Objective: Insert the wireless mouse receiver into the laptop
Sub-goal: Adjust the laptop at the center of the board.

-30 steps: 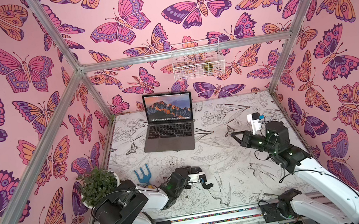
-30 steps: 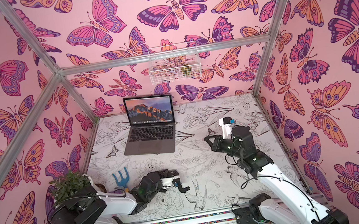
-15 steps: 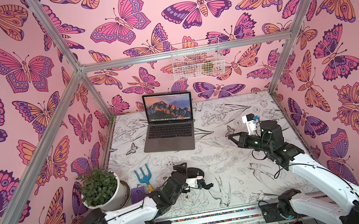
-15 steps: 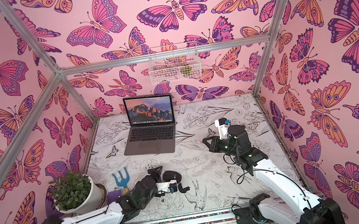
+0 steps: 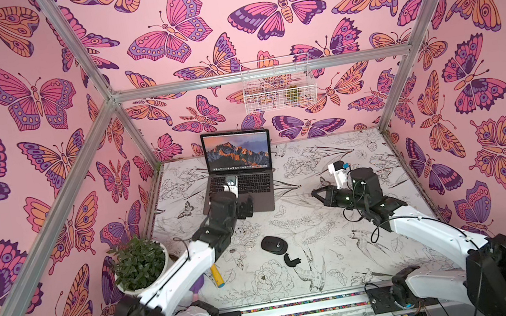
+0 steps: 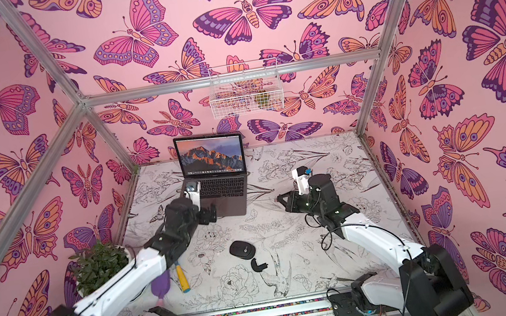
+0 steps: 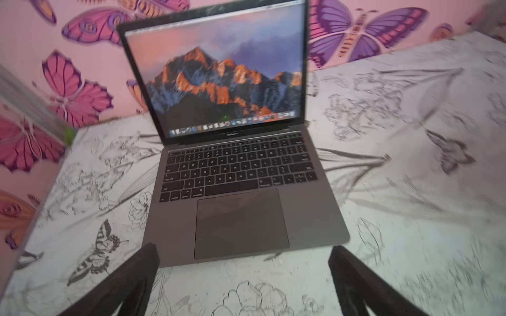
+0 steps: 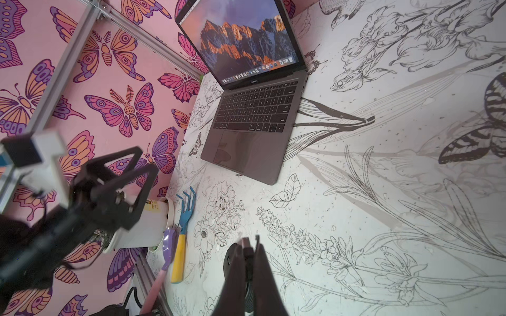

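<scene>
The open laptop [image 5: 259, 183] [image 6: 222, 187] stands at the back left of the table, its screen lit with an orange mountain. My left gripper [image 5: 247, 207] [image 6: 209, 213] hovers at its front edge, open and empty; in the left wrist view [image 7: 243, 262] the trackpad of the laptop [image 7: 238, 219] lies just beyond the spread fingers [image 7: 131, 279]. My right gripper [image 5: 315, 194] [image 6: 279, 198] floats right of the laptop, pointing toward it. It is shut on the wireless mouse receiver [image 8: 246, 243], a tiny stub poking out between the fingertips of the gripper [image 8: 249, 243]. The right wrist view shows the laptop [image 8: 254, 123] ahead.
A black mouse [image 5: 273, 243] [image 6: 242, 249] and a curved black cover piece [image 5: 290, 259] lie on the table's front middle. A potted plant [image 5: 139, 267] and a hand rake with yellow handle [image 5: 218, 278] [image 8: 180, 246] sit at the front left. A wire basket [image 5: 278, 83] hangs on the back wall.
My left gripper opened and swung up from the table's front to the laptop's front edge. The right arm shifted only slightly, still shut.
</scene>
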You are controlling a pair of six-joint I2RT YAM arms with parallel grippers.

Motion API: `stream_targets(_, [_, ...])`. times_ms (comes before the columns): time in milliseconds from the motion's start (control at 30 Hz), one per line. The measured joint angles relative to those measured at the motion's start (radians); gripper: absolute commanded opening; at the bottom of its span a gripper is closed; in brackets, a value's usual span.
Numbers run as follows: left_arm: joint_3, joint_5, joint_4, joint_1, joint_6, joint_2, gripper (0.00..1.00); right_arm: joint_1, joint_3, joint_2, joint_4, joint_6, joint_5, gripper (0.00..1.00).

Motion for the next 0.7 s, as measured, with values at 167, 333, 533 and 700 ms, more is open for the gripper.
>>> stream_targets(167, [0.177, 0.089, -0.033, 0.193, -0.2, 0.267, 0.79, 0.014, 0.026, 0.012, 0.009, 0.008, 0.014, 0.0])
stream_targets(333, [0.342, 0.224, -0.071, 0.407, -0.355, 0.496, 0.37, 0.02, 0.029, 0.011, 0.008, 0.015, 0.04, 0.0])
stream_targets(533, [0.631, 0.353, -0.201, 0.52, -0.422, 0.756, 0.21, 0.027, 0.029, 0.002, -0.006, 0.015, 0.078, 0.0])
stream_targets(700, [0.795, 0.436, -0.304, 0.55, -0.434, 0.898, 0.06, 0.033, 0.029, -0.004, -0.02, 0.011, 0.096, 0.0])
